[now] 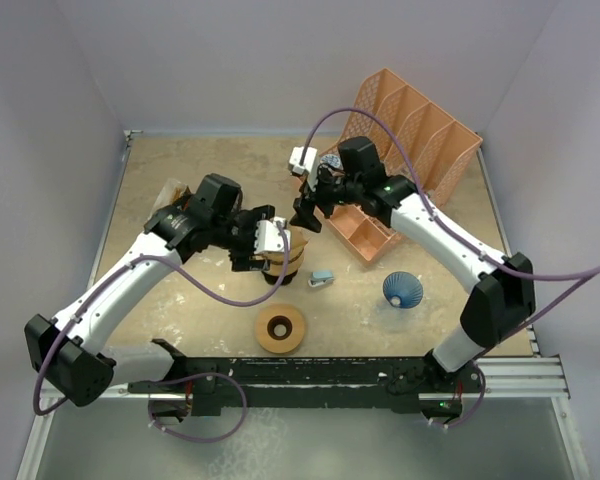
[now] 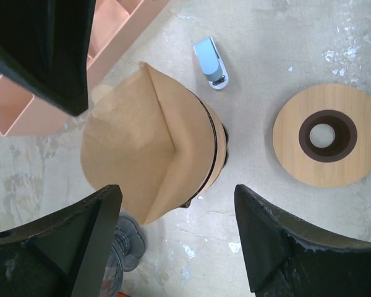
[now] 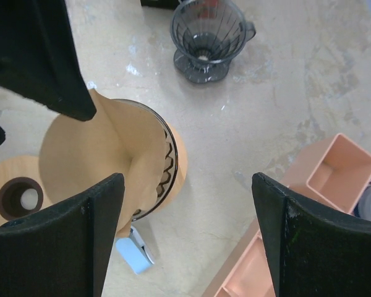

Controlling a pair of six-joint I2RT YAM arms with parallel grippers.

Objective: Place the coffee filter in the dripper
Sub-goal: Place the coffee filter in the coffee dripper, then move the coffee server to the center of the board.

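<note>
1. So the coffee filter [image 2: 142, 136], brown paper, is sitting in the mouth of the dripper [image 2: 217, 151]. That's the tan one with the dark rim, about mid-table. The filter isn't square in there. It leans out over one side and hides a good chunk of the rim, with its folded seam facing up.
2. The left gripper [image 2: 176, 192] hangs right over it with its fingers spread wide, one either side of the dripper. As far as I can see they're not touching the paper or holding anything.
3. Same deal with the right gripper [image 3: 187, 179]. Its claw is wide open, coming in over the dripper from the other side, nothing pinched.
4. Just beside the dripper there's a little light-blue stapler-looking thing [image 1: 321, 280] lying flat on the table [image 1: 180, 310].
5. A wooden ring [image 1: 280, 328] with a dark hole in the middle lies flat, nearer the arm bases.
6. A blue cone [image 1: 402, 290] sits off to the right, apart from all that.
7. A dark see-through dripper [image 3: 207, 37] stands on the far side of the tan one in the right wrist view.
8. An orange file organizer [image 1: 410, 125] is back in the far right corner, with a low orange tray [image 1: 365, 232] in front of it.
</note>
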